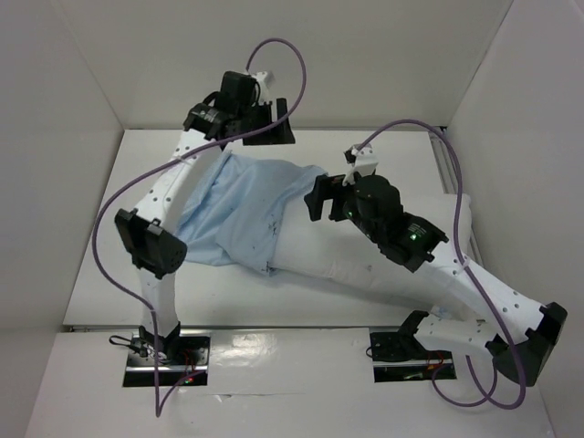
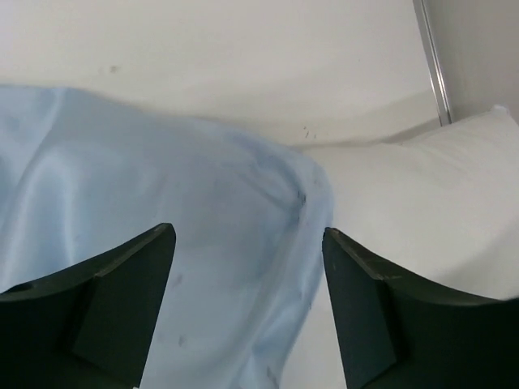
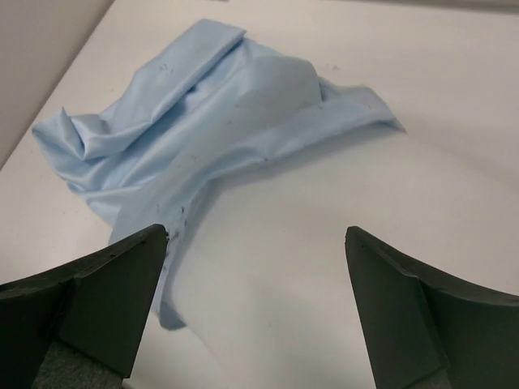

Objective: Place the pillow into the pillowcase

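Note:
The white pillow [image 1: 365, 255] lies across the table, its left end tucked into the light blue pillowcase [image 1: 233, 210]. My left gripper [image 1: 269, 120] hovers at the far side above the pillowcase's top edge. In its wrist view it [image 2: 247, 233] is open over the pillowcase [image 2: 162, 211], nothing between its fingers, with the pillow [image 2: 438, 194] to the right. My right gripper [image 1: 321, 199] is over the pillow near the case's mouth. Its wrist view shows it [image 3: 255, 235] open above the bare pillow [image 3: 324, 243]. The wrinkled pillowcase [image 3: 186, 113] bulges over a pillow corner.
White walls enclose the table [image 1: 109, 283] on the left, back and right. A metal rail [image 2: 430, 65] runs along the right wall. Purple cables [image 1: 287, 55] loop above both arms.

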{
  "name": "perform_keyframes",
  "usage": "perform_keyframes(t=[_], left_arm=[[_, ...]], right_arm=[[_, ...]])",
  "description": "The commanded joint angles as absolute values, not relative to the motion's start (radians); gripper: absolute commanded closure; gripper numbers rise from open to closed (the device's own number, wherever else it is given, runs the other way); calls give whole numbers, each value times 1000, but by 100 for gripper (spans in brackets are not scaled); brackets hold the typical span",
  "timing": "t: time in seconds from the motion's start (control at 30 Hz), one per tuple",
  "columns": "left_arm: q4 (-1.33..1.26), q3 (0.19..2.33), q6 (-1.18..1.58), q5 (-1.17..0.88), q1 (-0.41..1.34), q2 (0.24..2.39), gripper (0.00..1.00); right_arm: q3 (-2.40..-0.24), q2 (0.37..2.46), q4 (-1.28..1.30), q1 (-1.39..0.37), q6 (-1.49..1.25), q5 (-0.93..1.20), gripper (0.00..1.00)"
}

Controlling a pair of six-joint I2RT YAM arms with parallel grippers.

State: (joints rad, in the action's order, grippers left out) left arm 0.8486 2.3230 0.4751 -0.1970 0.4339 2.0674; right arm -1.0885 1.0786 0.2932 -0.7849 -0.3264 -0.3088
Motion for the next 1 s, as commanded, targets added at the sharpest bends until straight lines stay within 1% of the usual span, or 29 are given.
perform_keyframes(t=[0.0, 0.03, 0.07, 0.13, 0.17, 0.2, 0.27, 0.3, 0.37, 0.4, 0.5, 0.57, 0.7, 0.97], left_arm=[[854, 2193, 448, -69, 439, 1827, 16], [854, 2045, 468, -27, 452, 1721, 29], [844, 1960, 485, -3, 469, 1663, 36], [801, 1779, 529, 15, 508, 1544, 41], [783, 1690, 596, 43, 527, 1484, 41], [769, 1529, 633, 57, 582, 1374, 39], [730, 1389, 745, 107, 680, 1281, 32], [718, 1274, 777, 120, 711, 1211, 27], [701, 1195, 836, 147, 777, 1178, 21], [701, 1146, 877, 179, 842, 1178, 19], [713, 1103, 964, 268, 935, 1204, 16], [724, 1063, 1008, 307, 950, 1235, 16], [686, 1014, 1029, 351, 950, 1256, 18], [657, 1015, 1042, 452, 939, 1357, 25]], right_arm=[[-1114, 1051, 501, -784, -379, -334, 1], [-1114, 1039, 547, -784, -388, -347, 1], [-1114, 1039, 563, -784, -403, -347, 1], [-1103, 1026, 592, -784, -413, -370, 1], [-1103, 1017, 592, -784, -425, -370, 1], [-1092, 1017, 604, -784, -425, -370, 1], [-1092, 1017, 614, -784, -425, -370, 1], [-1092, 1017, 614, -773, -425, -355, 1], [-1092, 1026, 623, -773, -425, -324, 1], [-1103, 1054, 644, -773, -416, -310, 1], [-1129, 1118, 711, -773, -416, -281, 0], [-1141, 1127, 723, -773, -416, -272, 0], [-1131, 1108, 745, -773, -425, -281, 0], [-1150, 1108, 830, -773, -425, -322, 0]])
